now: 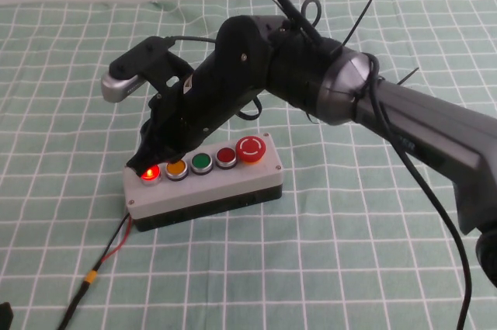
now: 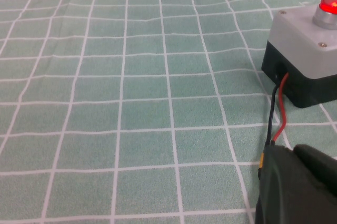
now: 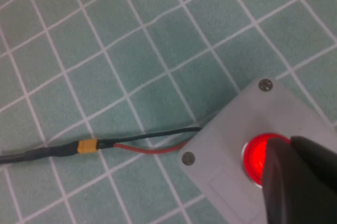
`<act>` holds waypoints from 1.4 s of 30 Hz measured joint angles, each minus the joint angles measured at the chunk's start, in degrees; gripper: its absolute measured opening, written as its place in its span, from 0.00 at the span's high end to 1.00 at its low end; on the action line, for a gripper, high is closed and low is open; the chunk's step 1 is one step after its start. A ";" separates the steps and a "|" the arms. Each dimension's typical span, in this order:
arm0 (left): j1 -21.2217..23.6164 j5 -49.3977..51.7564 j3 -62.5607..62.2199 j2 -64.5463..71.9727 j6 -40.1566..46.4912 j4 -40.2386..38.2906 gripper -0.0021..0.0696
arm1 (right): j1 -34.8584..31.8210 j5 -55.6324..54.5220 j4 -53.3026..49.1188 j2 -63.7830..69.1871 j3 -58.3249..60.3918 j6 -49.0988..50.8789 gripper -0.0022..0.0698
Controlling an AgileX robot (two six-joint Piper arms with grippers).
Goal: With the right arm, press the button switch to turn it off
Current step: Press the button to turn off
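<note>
From my remote seat I see the bench [image 1: 365, 268] covered in a green cloth with a white grid. At its near left corner, a dark sliver is all the high view gives me of the left end effector [image 1: 4, 316]; its wrist view shows a black housing low in the frame, and I cannot tell whether its fingers are wide or narrow. A black sleeved cable with an orange band and red and black wires [image 1: 109, 256] runs from the near left up into the left end of the grey five-button box with a black base [image 1: 206, 190]. The button switch [image 1: 149, 172], a small round bright-red translucent push button with a silver collar, sits at the box's left end and glows. The right end effector [image 1: 151, 158], black, is down on it from behind; its wrist view shows the dark tip overlapping the glowing cap. I cannot tell its finger spread. Rightward come amber, green, dark red and mushroom buttons. The bulky dark right arm [image 1: 326, 81] reaches in from the right.
</note>
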 joint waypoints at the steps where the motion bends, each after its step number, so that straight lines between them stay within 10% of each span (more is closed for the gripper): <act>1: 0.00 0.00 0.00 0.00 0.00 0.00 0.98 | 0.13 -0.24 0.11 0.29 -0.04 0.00 0.99; 42: 0.00 0.00 0.00 0.00 0.00 0.00 0.98 | 0.52 7.30 -5.61 6.91 -10.97 1.45 0.99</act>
